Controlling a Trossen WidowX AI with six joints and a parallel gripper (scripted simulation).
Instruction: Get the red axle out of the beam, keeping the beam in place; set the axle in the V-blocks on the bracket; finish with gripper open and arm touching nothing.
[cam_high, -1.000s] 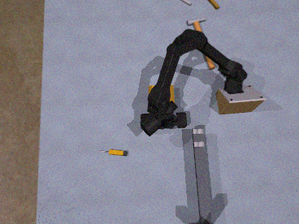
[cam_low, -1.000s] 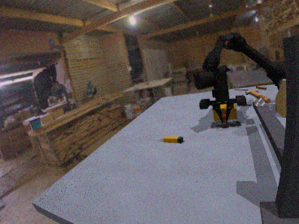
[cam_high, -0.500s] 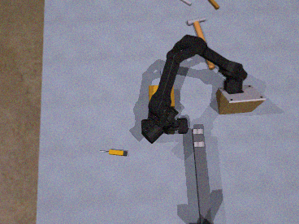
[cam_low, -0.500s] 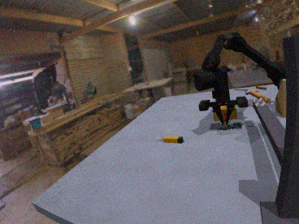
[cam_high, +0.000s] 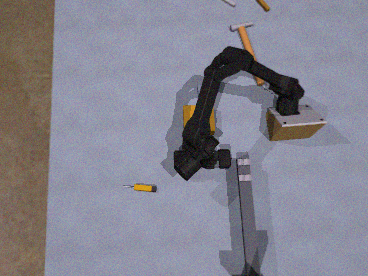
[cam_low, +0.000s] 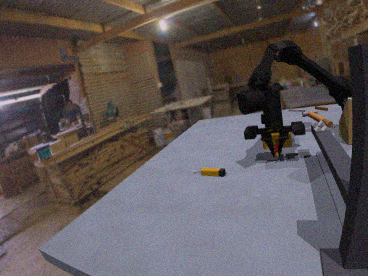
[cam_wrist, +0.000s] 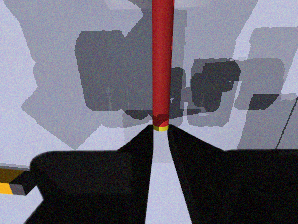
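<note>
My gripper (cam_low: 276, 155) (cam_wrist: 160, 129) is shut on the red axle (cam_low: 276, 148) (cam_wrist: 161, 60) near its yellow-ringed end. In the wrist view the axle runs from the fingertips past the top edge, so its far end is hidden. The yellow beam (cam_high: 188, 112) (cam_low: 286, 142) stands behind the gripper in the exterior view and is partly under the arm in the top view. Whether the axle is clear of it cannot be told. Two pale V-blocks (cam_high: 243, 162) (cam_high: 245, 177) sit on the end of the dark bracket (cam_high: 247, 205), to the right of the gripper in the top view.
A yellow screwdriver (cam_high: 144, 187) (cam_low: 212, 172) (cam_wrist: 5, 188) lies on the table. A hammer (cam_high: 247, 41) (cam_low: 318, 118) lies behind the arm, with other tools at the far edge. The arm's base stands on a box (cam_high: 295, 131). The bracket runs toward a tall dark column (cam_low: 357, 165).
</note>
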